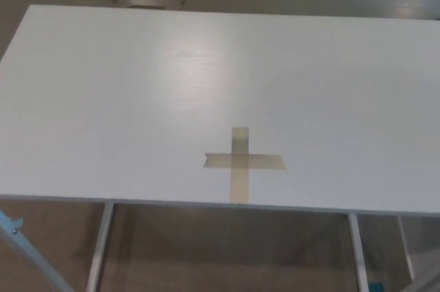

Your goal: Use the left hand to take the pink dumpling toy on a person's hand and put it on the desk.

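The white desk [124, 99] fills most of the head view. A cross of tan tape [240, 162] is stuck near its front edge, right of the middle. No pink dumpling toy and no person's hand show in this view. Neither of my hands nor any part of my arms is in the picture.
The desk's front edge runs across the lower part of the view, with its grey metal legs [100, 247] below it over a brown floor. A blue-grey bar [27, 251] slants in at the bottom left corner.
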{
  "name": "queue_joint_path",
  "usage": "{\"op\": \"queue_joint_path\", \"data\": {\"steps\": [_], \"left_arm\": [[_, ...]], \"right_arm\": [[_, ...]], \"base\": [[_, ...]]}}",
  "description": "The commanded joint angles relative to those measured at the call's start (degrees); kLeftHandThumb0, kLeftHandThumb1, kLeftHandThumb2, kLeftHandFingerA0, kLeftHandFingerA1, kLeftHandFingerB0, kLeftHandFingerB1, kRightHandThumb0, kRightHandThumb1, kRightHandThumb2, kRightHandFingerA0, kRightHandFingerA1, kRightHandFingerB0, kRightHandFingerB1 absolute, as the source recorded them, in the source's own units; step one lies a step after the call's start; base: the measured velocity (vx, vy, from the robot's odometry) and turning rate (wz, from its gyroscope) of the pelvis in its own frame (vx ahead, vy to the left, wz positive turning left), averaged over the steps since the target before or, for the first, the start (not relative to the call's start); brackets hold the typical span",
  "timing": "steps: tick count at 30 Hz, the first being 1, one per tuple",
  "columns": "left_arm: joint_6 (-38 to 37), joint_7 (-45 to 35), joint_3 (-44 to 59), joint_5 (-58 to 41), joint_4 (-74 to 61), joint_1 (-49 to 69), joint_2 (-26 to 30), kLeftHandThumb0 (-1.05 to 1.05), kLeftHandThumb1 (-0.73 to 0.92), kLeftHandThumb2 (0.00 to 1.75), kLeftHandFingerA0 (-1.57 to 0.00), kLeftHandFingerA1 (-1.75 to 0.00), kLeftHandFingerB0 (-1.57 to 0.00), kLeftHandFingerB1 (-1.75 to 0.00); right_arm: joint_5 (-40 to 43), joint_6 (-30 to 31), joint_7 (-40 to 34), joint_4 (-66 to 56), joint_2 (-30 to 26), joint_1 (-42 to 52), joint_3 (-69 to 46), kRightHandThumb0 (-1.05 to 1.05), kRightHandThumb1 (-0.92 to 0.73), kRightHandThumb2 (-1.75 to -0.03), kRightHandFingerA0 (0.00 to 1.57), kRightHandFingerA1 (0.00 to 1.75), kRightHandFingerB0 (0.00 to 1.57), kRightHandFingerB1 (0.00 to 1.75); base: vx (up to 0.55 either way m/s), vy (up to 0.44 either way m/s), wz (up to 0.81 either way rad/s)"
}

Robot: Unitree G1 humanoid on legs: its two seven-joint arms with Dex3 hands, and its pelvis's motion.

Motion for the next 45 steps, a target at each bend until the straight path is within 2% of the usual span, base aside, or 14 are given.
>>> {"op": "queue_joint_path", "data": {"steps": [1, 5, 6, 11, 12, 14, 17, 18, 45], "left_arm": [[-1.6, -2.2, 0.4, -0.6, 1.2, 0.0, 0.3, -0.34, 0.64, 0.59, -0.59, -0.41, -0.43, -0.35], [-1.9, -2.8, 0.5, -0.5, 1.1, 0.0, 0.5, -0.34, 0.64, 0.59, -0.59, -0.41, -0.43, -0.35], [-1.9, -2.8, 0.5, -0.5, 1.2, 0.0, 0.5, -0.42, 0.55, 0.74, -0.53, -0.49, -0.39, -0.44], [-2.1, -2.7, 0.6, -0.5, 1.2, 0.4, 0.4, -0.42, 0.55, 0.74, -0.53, -0.49, -0.39, -0.44], [-2.2, -2.7, 0.6, -0.5, 1.2, 0.6, 0.4, -0.34, 0.64, 0.59, -0.59, -0.41, -0.43, -0.35], [-2.3, -2.7, 0.7, -0.5, 1.2, 0.9, 0.3, -0.34, 0.64, 0.59, -0.6, -0.41, -0.43, -0.35], [-2.5, -2.7, 0.8, -0.6, 1.1, 1.0, 0.1, -0.33, 0.64, 0.59, -0.6, -0.41, -0.43, -0.35], [-2.5, -2.7, 0.8, -0.5, 1.1, 1.0, 0.1, -0.41, 0.55, 0.74, -0.54, -0.49, -0.39, -0.44], [-2.9, -3.0, -0.5, 0.1, 0.6, 0.4, 0.0, -0.42, 0.55, 0.74, -0.52, -0.49, -0.38, -0.44]], "right_arm": [[0.8, -2.7, -0.5, 1.4, -0.1, 0.3, -0.6, -0.16, -0.65, -0.59, 0.62, 0.46, 0.51, 0.42], [0.8, -2.9, -0.3, 1.6, -0.1, 0.3, -0.5, -0.16, -0.65, -0.59, 0.62, 0.46, 0.51, 0.42], [0.7, -2.8, -0.4, 1.7, -0.1, 0.2, -0.4, -0.16, -0.65, -0.59, 0.62, 0.46, 0.51, 0.42], [0.5, -2.7, -0.7, 2.0, 0.0, 0.6, -0.2, -0.15, -0.65, -0.59, 0.62, 0.46, 0.51, 0.42], [0.4, -2.8, -0.8, 2.0, 0.0, 0.8, -0.1, -0.15, -0.65, -0.59, 0.62, 0.46, 0.51, 0.42], [0.3, -2.8, -0.9, 2.1, 0.0, 1.1, 0.0, -0.15, -0.65, -0.59, 0.62, 0.46, 0.5, 0.42], [0.4, -2.6, -0.9, 2.3, 0.1, 1.1, -0.1, -0.15, -0.65, -0.59, 0.63, 0.46, 0.49, 0.41], [0.4, -2.6, -0.9, 2.3, 0.1, 1.1, -0.1, -0.16, -0.65, -0.59, 0.63, 0.46, 0.49, 0.41], [0.9, -2.6, -0.4, 2.5, 0.1, 1.0, -0.5, -0.16, -0.65, -0.59, 0.64, 0.47, 0.51, 0.42]], "base": [[0.0, 0.0, 0.0], [0.0, 0.0, 0.0], [0.0, 0.0, 0.0], [0.0, 0.0, 0.0], [0.0, 0.0, 0.0], [0.0, 0.0, 0.0], [0.0, 0.0, 0.0], [0.0, 0.0, 0.0], [0.0, 0.0, 0.0]]}}
